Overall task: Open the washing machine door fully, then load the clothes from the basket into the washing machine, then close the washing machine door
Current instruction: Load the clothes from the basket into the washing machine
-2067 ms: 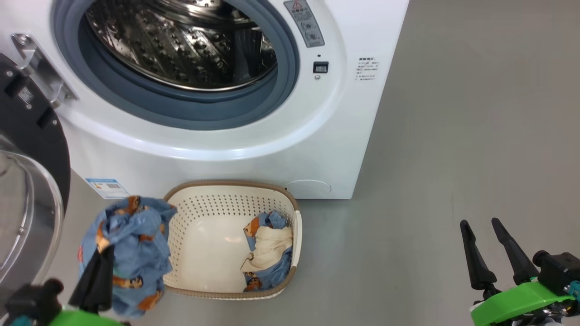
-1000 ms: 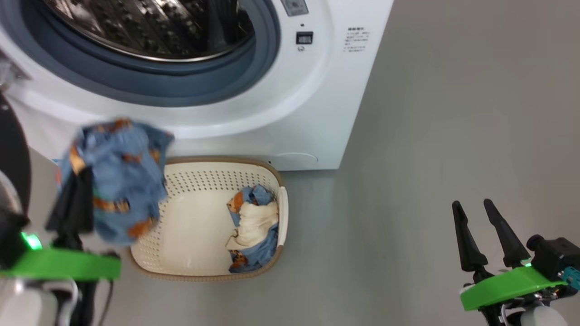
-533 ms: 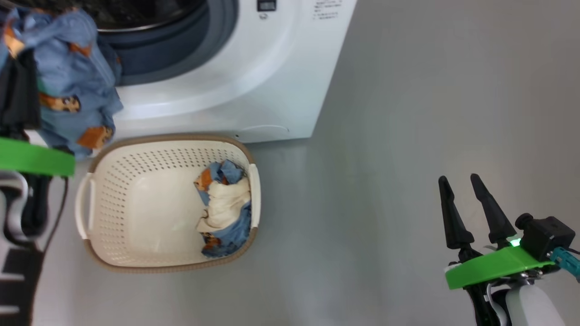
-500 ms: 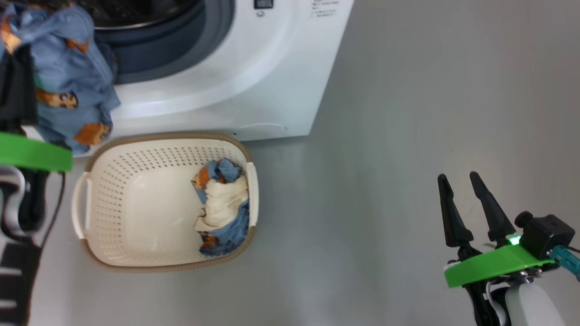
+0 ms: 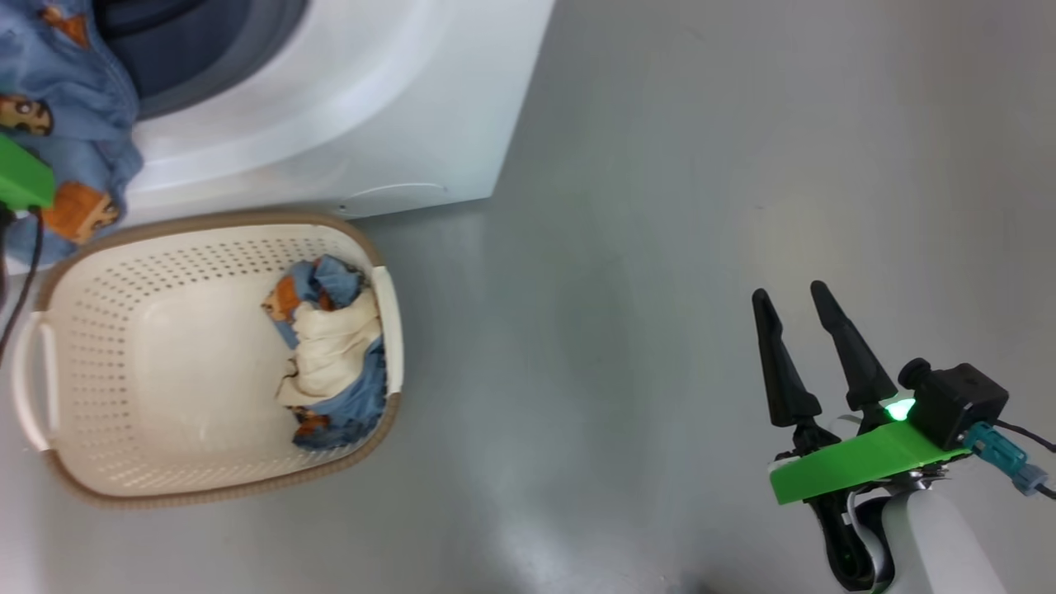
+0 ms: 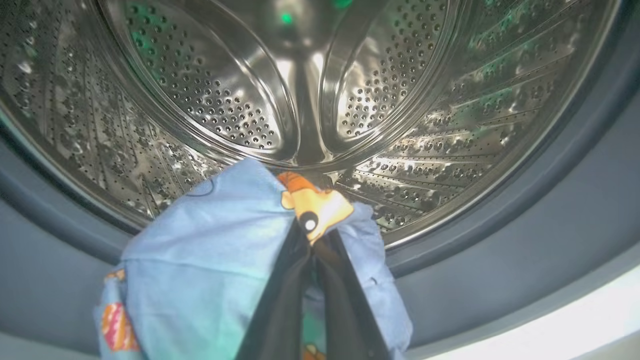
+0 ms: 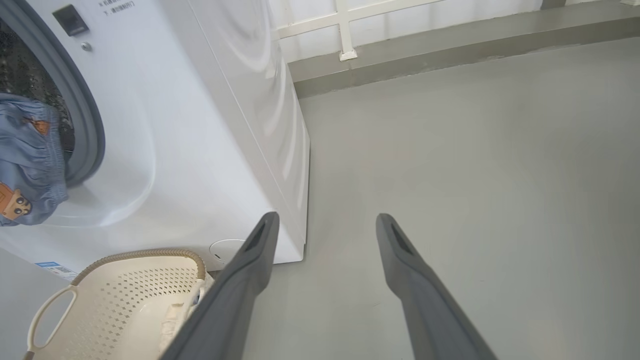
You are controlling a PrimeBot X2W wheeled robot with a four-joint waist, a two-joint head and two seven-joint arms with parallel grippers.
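Note:
The white washing machine fills the head view's top left, its grey-blue gasket ringing the steel drum. My left gripper is shut on a blue garment with orange figures, held at the drum's mouth in front of the lower gasket; the same garment hangs at the head view's left edge. The cream basket sits on the floor before the washer, with blue and cream clothes against its right wall. My right gripper stands open over bare floor, far right. The washing machine door is out of view.
Grey floor stretches to the right of the washer. A low grey ledge and white rail run along the far wall behind the washer's side. The basket lies just left of my right fingers in the right wrist view.
The head camera has swung right, so washer and basket slide left in its view. The left gripper has carried the blue garment from beside the basket across to the drum's mouth. The right gripper stays open.

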